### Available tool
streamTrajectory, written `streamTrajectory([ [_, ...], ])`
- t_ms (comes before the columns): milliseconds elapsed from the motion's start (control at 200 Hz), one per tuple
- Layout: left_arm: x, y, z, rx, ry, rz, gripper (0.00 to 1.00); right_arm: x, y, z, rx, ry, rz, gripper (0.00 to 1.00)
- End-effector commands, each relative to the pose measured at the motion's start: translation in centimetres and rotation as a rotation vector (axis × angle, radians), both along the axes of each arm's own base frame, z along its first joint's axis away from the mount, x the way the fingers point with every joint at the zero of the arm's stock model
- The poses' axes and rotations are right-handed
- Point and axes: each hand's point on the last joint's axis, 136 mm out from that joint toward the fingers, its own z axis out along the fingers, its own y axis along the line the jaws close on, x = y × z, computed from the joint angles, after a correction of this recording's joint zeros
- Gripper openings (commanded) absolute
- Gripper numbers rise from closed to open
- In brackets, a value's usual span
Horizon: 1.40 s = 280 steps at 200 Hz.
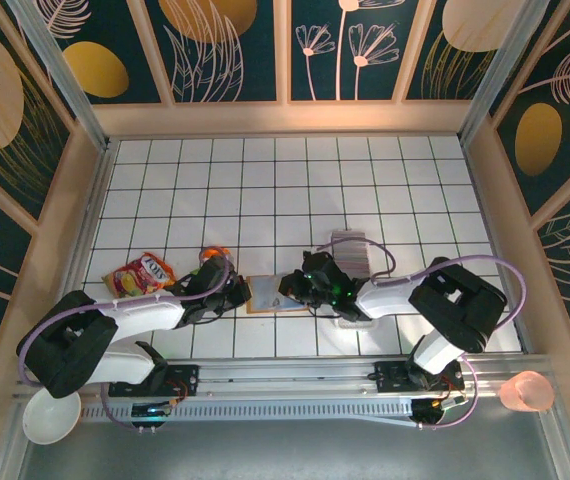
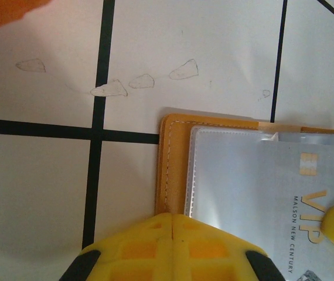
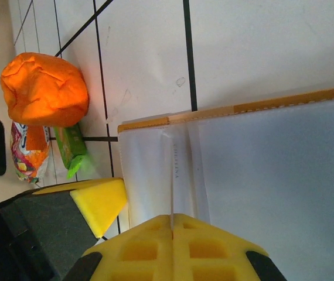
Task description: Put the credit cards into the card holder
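Observation:
The tan card holder (image 1: 263, 296) lies open on the tiles between both grippers. In the left wrist view its stitched tan edge (image 2: 170, 164) frames a clear sleeve, and a pale grey credit card (image 2: 284, 193) printed VIP lies over the inside. My left gripper (image 2: 172, 218) is shut with nothing between its fingers, its tips over the holder's left edge. My right gripper (image 3: 173, 218) is shut on that credit card (image 3: 171, 181), seen edge-on as a thin line reaching over the holder's pale inside (image 3: 261, 107). From above, the left gripper (image 1: 237, 293) and right gripper (image 1: 290, 288) face each other across the holder.
A clear tray (image 1: 350, 250) with more cards stands behind the right gripper. A red-yellow snack packet (image 1: 140, 273) and an orange lump (image 1: 213, 256) lie left of the holder. A white bowl (image 1: 50, 415) and a pink cup (image 1: 525, 390) sit off the tiles at the front corners.

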Motion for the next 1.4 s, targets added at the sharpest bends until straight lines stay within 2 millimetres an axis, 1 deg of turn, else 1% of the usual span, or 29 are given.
streamTrajectory([
  [0, -1.7, 0.6, -1.5, 0.028, 0.065, -0.015, 0.0, -0.5, 0.4, -0.5, 0.0, 0.011, 0.01, 0.0],
  [100, -1.8, 0.5, -1.5, 0.028, 0.065, -0.018, 0.0, -0.7, 0.4, -1.0, -0.035, 0.013, 0.024, 0.0],
  [190, -1.8, 0.5, -1.4, 0.027, 0.062, -0.02, 0.0, -0.7, 0.4, -1.0, -0.045, 0.012, 0.022, 0.0],
  [235, -1.8, 0.5, -1.4, 0.027, 0.062, -0.019, 0.0, -0.7, 0.2, -1.2, -0.069, 0.015, 0.015, 0.07],
  [310, -1.9, 0.6, -1.5, 0.027, 0.062, -0.02, 0.0, -0.5, 0.0, -1.4, -0.108, 0.01, 0.014, 0.22],
  [345, -1.9, 0.6, -1.5, 0.026, 0.062, -0.02, 0.0, -0.6, 0.0, -1.4, -0.122, 0.002, 0.021, 0.25],
  [400, -1.9, 0.6, -1.4, 0.026, 0.061, -0.018, 0.0, -0.4, 0.0, -1.2, -0.145, -0.01, 0.027, 0.27],
  [490, -2.0, 0.6, -1.4, 0.024, 0.06, -0.019, 0.0, -0.3, -0.2, -1.5, -0.206, -0.017, 0.032, 0.28],
  [551, -2.0, 0.7, -1.4, 0.02, 0.058, -0.018, 0.0, -0.3, -0.1, -1.5, -0.217, -0.019, 0.039, 0.27],
  [691, -2.1, 0.7, -1.4, 0.018, 0.056, -0.017, 0.0, -0.2, 0.7, -1.5, -0.245, -0.029, 0.069, 0.25],
  [766, -2.2, 0.7, -1.5, 0.018, 0.059, -0.017, 0.0, -0.3, 1.2, -1.8, -0.275, -0.035, 0.09, 0.22],
  [876, -2.2, 0.8, -1.5, 0.018, 0.057, -0.017, 0.0, -0.4, 1.9, -1.8, -0.288, -0.04, 0.111, 0.22],
  [981, -2.2, 0.7, -1.6, 0.02, 0.058, -0.019, 0.0, -0.4, 2.0, -1.7, -0.294, -0.04, 0.112, 0.23],
  [1061, -2.2, 0.8, -1.6, 0.021, 0.059, -0.019, 0.0, -0.3, 1.5, -1.8, -0.322, -0.046, 0.104, 0.25],
  [1216, -2.3, 0.8, -1.6, 0.021, 0.059, -0.019, 0.0, 0.1, 0.0, -1.4, -0.389, -0.074, 0.075, 0.36],
  [1396, -2.3, 0.9, -1.6, 0.02, 0.058, -0.019, 0.0, 0.3, -0.5, -0.9, -0.434, -0.091, 0.073, 0.44],
])
